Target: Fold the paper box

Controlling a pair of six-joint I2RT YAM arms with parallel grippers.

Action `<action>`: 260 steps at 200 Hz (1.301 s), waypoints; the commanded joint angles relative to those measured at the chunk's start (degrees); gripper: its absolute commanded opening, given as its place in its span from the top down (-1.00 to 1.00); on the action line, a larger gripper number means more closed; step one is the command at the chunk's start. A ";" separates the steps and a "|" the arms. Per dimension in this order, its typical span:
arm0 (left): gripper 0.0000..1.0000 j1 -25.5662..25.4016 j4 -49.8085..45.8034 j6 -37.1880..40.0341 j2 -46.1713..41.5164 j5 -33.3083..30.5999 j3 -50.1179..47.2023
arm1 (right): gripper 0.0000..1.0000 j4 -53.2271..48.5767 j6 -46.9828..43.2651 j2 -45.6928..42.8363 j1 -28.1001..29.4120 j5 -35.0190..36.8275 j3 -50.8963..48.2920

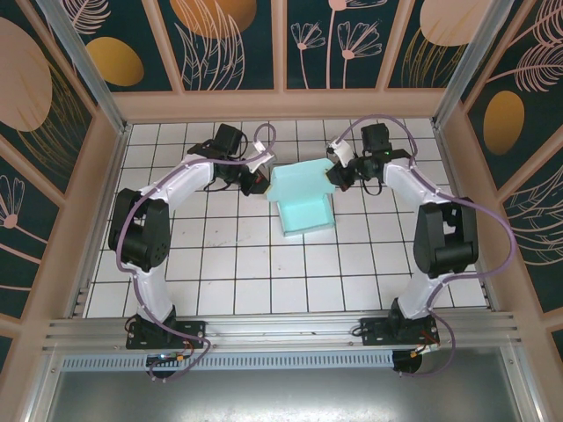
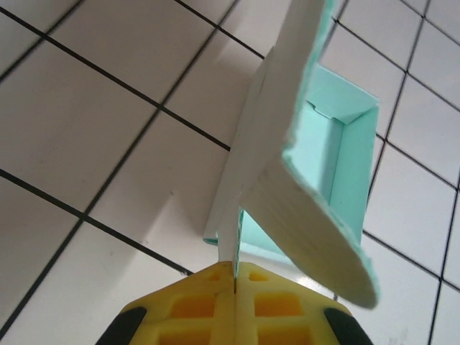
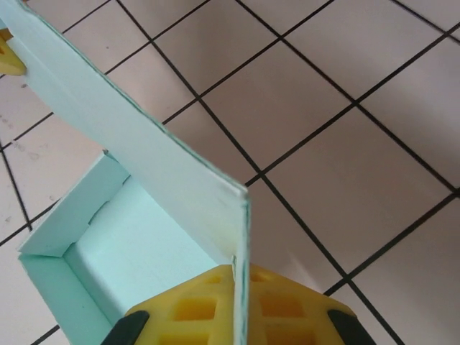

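My desk is a white tiled top ruled with thin black grid lines, and in my close views the same pale tiles look faintly pinkish. Around it stand wood-framed wall panels, dark teal, painted with orange ovals and pale flower outlines. A silver metal rail runs along the near edge, with a perforated grey strip just below it.

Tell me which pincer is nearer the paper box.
Neither: both touch it. The left pincer is shut on the far flap of the paper box, at the flap's left end; the right pincer is shut on its right end.
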 commanded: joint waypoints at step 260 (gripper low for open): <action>1.00 -5.80 38.14 -29.19 -5.93 -17.87 -14.67 | -0.32 23.78 23.25 -17.66 -0.82 10.92 -17.89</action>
